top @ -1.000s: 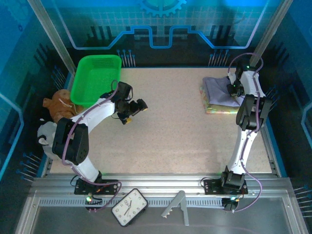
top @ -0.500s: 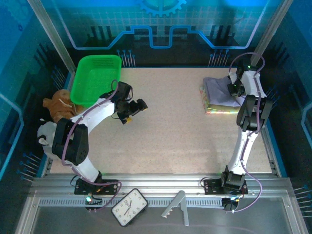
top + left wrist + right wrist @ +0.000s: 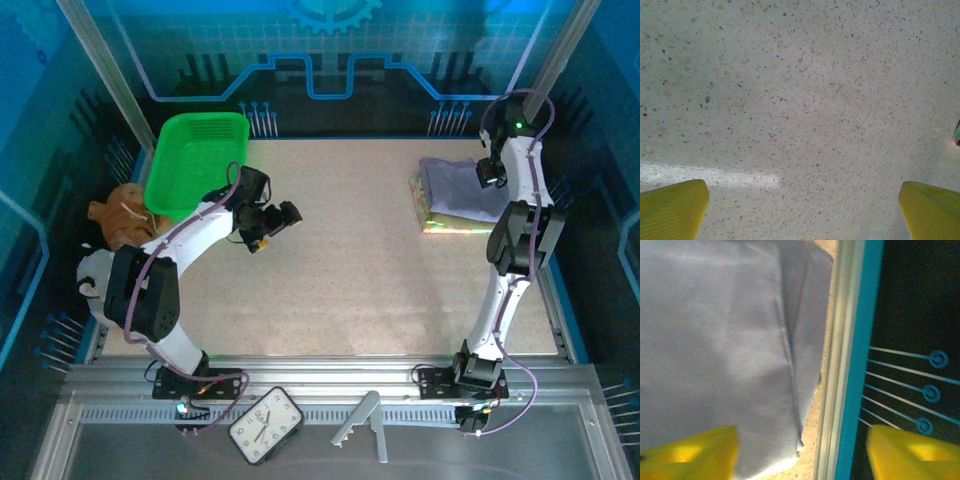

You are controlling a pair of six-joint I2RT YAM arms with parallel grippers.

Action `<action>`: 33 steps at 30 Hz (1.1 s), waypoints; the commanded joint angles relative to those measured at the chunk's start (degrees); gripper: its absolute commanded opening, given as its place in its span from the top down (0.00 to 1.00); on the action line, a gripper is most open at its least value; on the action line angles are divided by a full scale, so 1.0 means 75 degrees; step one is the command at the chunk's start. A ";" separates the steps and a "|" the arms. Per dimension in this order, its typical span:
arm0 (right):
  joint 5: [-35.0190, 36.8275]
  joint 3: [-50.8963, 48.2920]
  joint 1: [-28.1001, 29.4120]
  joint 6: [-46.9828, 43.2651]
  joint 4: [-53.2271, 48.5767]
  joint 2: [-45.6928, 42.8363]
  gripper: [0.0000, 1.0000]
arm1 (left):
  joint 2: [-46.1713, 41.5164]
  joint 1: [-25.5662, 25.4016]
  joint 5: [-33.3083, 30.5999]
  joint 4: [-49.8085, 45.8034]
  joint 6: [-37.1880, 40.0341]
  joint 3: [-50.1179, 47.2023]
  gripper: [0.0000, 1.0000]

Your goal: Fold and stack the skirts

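Grey-lavender skirt [image 3: 715, 340] lies folded just below the right gripper [image 3: 802, 452], jaws spread and empty, so a straight lift should avoid snagging it.

A robotics lab work cell. Beyond both the left gripper [image 3: 275, 228] and right gripper [image 3: 487, 172] stand blue panels [image 3: 330, 60] printed with circuit lines and a gear, framed by aluminium posts [image 3: 105, 75]. A speckled table [image 3: 350, 280] lies beneath them.
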 commanded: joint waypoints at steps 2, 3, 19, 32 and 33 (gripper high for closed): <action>-0.0316 0.0158 -0.0025 0.0658 -0.0031 -0.0682 0.00 | -0.0183 0.0097 -0.0067 -0.0082 0.0170 -0.0150 0.01; -0.0790 0.0169 -0.0084 0.0874 -0.0101 -0.0777 0.00 | -0.0190 0.0107 -0.0066 -0.0051 0.0147 -0.0184 0.01; -0.3613 -0.0792 -0.0288 0.0904 -0.0966 0.0301 0.01 | 0.0039 0.0203 0.0088 0.0130 0.0122 -0.0259 0.01; -0.3035 -0.1528 -0.0518 -0.0282 0.0006 0.0782 0.02 | -0.0457 0.0434 -0.0272 -0.0285 0.0345 -0.0231 0.01; -0.3099 -0.1527 -0.0483 -0.0255 0.0063 0.0819 0.02 | -0.0502 0.0475 -0.0293 -0.0297 0.0349 -0.0225 0.01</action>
